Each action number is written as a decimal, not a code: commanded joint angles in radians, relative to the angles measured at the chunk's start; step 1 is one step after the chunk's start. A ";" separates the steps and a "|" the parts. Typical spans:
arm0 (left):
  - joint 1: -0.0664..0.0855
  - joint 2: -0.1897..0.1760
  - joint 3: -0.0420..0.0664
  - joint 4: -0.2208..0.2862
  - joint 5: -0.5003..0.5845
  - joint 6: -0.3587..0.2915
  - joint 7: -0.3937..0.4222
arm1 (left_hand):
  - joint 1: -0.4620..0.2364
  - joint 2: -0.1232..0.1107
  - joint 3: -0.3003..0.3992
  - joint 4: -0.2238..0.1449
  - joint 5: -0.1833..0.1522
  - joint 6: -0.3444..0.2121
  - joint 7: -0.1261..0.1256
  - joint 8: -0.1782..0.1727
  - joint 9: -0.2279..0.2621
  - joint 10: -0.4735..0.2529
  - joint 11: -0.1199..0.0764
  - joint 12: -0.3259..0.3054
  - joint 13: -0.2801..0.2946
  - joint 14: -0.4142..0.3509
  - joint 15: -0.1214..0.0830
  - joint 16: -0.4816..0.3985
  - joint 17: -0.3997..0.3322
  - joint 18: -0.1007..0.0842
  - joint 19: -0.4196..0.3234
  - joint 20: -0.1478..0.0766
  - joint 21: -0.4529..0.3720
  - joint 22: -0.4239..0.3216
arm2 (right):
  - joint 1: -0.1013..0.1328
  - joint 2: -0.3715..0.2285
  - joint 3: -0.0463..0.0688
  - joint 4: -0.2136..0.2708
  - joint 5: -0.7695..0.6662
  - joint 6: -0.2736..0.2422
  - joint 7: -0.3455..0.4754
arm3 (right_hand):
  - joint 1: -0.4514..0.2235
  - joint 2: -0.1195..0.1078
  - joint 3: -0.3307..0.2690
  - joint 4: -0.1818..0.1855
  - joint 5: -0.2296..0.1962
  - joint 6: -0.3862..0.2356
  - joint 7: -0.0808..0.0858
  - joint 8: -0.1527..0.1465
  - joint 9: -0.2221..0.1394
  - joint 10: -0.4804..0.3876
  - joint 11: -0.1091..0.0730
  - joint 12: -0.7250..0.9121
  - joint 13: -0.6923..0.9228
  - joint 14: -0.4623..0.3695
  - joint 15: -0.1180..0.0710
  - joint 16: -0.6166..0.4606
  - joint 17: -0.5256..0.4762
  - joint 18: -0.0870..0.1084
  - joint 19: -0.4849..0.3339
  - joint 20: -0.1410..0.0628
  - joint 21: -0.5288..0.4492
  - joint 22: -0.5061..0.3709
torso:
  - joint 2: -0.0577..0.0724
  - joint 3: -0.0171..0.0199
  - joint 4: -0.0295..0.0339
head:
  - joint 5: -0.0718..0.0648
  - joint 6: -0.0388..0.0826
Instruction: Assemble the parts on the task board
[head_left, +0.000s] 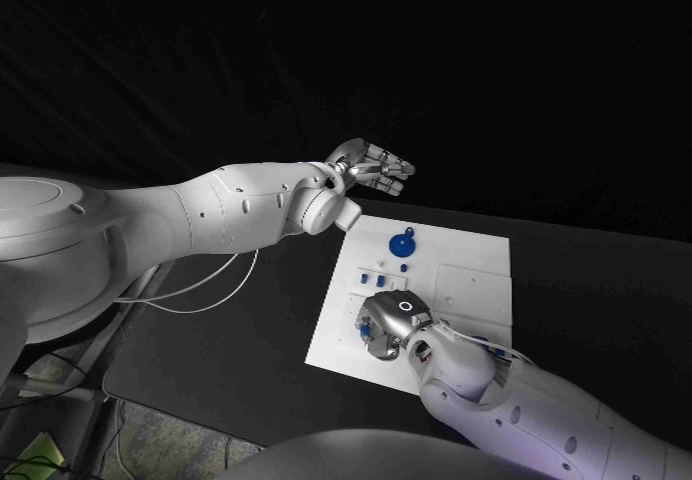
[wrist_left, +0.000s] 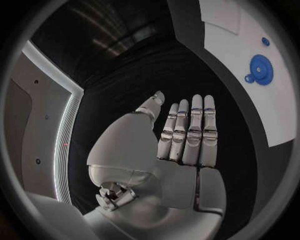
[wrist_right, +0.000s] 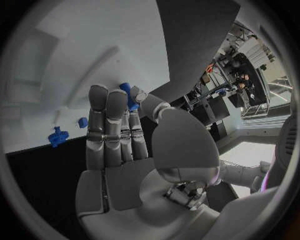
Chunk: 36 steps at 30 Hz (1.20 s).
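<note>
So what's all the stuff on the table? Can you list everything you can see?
task board: one, white, flat in the middle of the black table.
table: one, black, under the board.
blue gear: one, blue, round, on the board's far part, with a small blue piece touching its rim.
small blue parts: a few, blue, in the board's left part, between the gear and the right robot hand; too small to count surely.
blue part: one, blue, at the fingertips of the right robot hand.
left robot hand: one, silver, raised beyond the board's far edge, fingers straight, holding nothing.
right robot hand: one, silver, low over the board's near-left part, pinching the blue part.
</note>
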 joint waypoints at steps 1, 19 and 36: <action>0.001 0.002 0.001 0.001 0.003 0.014 0.005 | 0.000 0.006 -0.005 -0.001 -0.005 -0.002 0.002 -0.002 -0.001 0.003 0.004 -0.003 -0.001 0.001 0.002 -0.002 0.001 0.003 0.001 0.001 0.007 -0.001 | -0.007 0.002 -0.007 -0.007 0.007 0.029 -0.005 | -0.005 0.010 -0.004 0.003 0.003 0.000 0.003 0.003 0.007 0.001 -0.003 0.004 0.001 -0.003 -0.003 -0.005 -0.002 0.010 0.010 -0.004 -0.008 0.000 | 0.000 0.0003 -0.0008 | 0.000 0.000; 0.001 0.000 0.001 -0.001 0.000 0.023 -0.006 | 0.004 0.006 -0.005 -0.001 -0.004 -0.003 0.002 -0.002 -0.001 0.001 0.004 -0.003 -0.001 0.001 0.002 -0.002 0.001 0.003 0.001 0.001 0.008 -0.004 | -0.007 -0.004 -0.007 -0.001 0.094 -0.070 0.024 | 0.088 -0.100 -0.393 0.119 0.110 -0.271 0.028 0.002 -0.005 -0.359 0.091 0.009 -0.001 -0.041 0.062 -0.048 -0.108 0.060 0.001 0.064 -0.119 -0.115 | 0.000 0.0023 -0.0007 | 0.000 0.000; 0.000 -0.009 0.001 -0.003 -0.002 0.027 -0.009 | 0.004 0.006 -0.005 -0.001 -0.004 -0.005 0.003 -0.002 -0.001 -0.002 0.005 -0.003 -0.001 0.002 0.002 -0.002 0.002 0.004 0.003 0.000 0.010 -0.004 | -0.009 -0.073 0.024 0.084 0.209 -0.199 0.038 | 0.128 -0.120 -0.417 0.203 0.116 -0.268 0.030 0.002 -0.005 -0.351 0.092 0.014 -0.002 -0.047 0.064 -0.019 -0.160 0.069 0.018 0.068 -0.133 -0.154 | -0.002 0.0026 -0.0020 | -0.025 0.022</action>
